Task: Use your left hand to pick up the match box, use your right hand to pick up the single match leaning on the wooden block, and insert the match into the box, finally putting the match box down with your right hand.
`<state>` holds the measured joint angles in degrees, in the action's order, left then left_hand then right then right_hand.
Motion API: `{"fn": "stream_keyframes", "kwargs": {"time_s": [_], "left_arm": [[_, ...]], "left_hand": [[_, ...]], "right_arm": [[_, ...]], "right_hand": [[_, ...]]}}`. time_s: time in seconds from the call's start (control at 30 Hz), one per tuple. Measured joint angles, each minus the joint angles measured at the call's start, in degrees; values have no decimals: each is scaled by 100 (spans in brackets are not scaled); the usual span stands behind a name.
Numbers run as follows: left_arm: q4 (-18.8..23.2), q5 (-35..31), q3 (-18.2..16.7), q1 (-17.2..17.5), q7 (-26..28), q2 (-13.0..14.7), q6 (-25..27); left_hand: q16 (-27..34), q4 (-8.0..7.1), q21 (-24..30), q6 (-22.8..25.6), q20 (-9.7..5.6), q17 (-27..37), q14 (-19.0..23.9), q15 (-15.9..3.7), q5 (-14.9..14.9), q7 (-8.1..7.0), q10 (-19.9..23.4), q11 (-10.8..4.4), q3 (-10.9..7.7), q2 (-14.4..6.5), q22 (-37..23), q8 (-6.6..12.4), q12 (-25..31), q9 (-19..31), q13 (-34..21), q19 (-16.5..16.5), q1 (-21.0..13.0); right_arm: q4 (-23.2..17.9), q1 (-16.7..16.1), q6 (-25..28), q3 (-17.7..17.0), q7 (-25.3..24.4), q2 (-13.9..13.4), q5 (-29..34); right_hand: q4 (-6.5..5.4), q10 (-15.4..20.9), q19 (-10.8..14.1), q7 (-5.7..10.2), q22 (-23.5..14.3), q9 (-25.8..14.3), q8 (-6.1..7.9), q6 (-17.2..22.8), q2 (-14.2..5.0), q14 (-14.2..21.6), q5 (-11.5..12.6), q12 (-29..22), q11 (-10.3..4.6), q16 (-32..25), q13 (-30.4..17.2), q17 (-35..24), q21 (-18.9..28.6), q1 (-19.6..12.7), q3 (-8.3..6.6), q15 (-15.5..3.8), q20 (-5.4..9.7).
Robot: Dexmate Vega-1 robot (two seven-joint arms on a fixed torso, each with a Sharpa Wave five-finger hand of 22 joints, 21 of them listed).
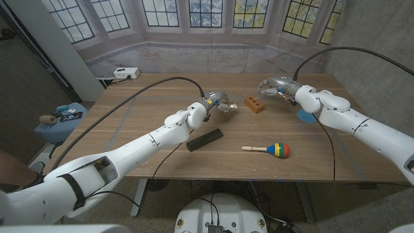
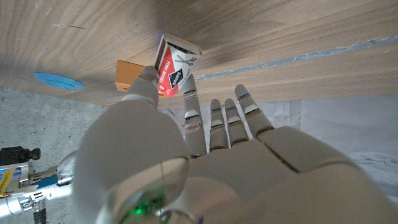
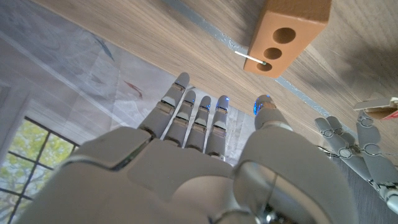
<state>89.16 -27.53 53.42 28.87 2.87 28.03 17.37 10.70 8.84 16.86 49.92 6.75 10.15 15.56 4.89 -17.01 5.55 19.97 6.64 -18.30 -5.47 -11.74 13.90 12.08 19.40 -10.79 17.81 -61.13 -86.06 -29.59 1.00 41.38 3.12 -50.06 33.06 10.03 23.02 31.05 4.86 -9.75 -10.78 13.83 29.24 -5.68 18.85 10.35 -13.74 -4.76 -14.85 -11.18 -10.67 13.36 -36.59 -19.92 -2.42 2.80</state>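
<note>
With my left hand (image 1: 218,103) pinching the match box (image 2: 176,66) aloft just left of the wooden block (image 1: 255,104), my right hand (image 1: 275,87), fingers spread and empty, hovers just right of the match (image 3: 249,56) leaning there.

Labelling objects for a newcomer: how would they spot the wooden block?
On the wooden table, look at the far middle, between the two robot hands. The block is small and orange-brown with round holes on top, unlike the black bar and the colourful maraca nearer the robot.
</note>
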Motion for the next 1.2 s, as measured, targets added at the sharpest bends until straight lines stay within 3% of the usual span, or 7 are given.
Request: {"fn": "stream_keyframes", "kwargs": {"time_s": [0.13, 0.4, 1.2], "left_arm": [[27, 4, -21, 19, -1, 25, -28], [81, 7, -60, 73, 44, 61, -122], [241, 17, -226, 377, 346, 135, -336]], "left_hand": [[0, 0, 0, 0, 0, 0, 0, 0, 0, 0, 0, 0, 0, 0, 0, -3, 0, 0, 0, 0, 0], [0, 0, 35, 14, -21, 0, 0, 1, -15, -13, -1, 1, 0, 0, 0, -5, 0, 1, 0, 21, 0], [0, 0, 35, 38, -20, 13, 31, -30, -24, -38, 40, -40, 0, 29, 0, 19, 0, 40, 0, 21, 76]], "right_arm": [[40, 28, -59, 26, -65, 12, 126], [147, 58, -204, 62, -272, 24, 371], [331, 126, -454, 188, -589, 72, 912]], "right_hand": [[0, 236, 109, 72, 0, 0, 62, 216, 40, 160, 0, -14, -108, -29, 0, 0, 0, -160, 0, 0, 27], [0, 568, 344, 128, 0, 0, 101, 560, 127, 423, 0, -47, -145, -86, 0, -14, 33, -356, 0, -5, 38], [-1, 724, 507, 137, -27, 0, 121, 732, 159, 647, 0, -58, -110, -131, 0, -41, 33, -535, 33, -23, 58]]}}
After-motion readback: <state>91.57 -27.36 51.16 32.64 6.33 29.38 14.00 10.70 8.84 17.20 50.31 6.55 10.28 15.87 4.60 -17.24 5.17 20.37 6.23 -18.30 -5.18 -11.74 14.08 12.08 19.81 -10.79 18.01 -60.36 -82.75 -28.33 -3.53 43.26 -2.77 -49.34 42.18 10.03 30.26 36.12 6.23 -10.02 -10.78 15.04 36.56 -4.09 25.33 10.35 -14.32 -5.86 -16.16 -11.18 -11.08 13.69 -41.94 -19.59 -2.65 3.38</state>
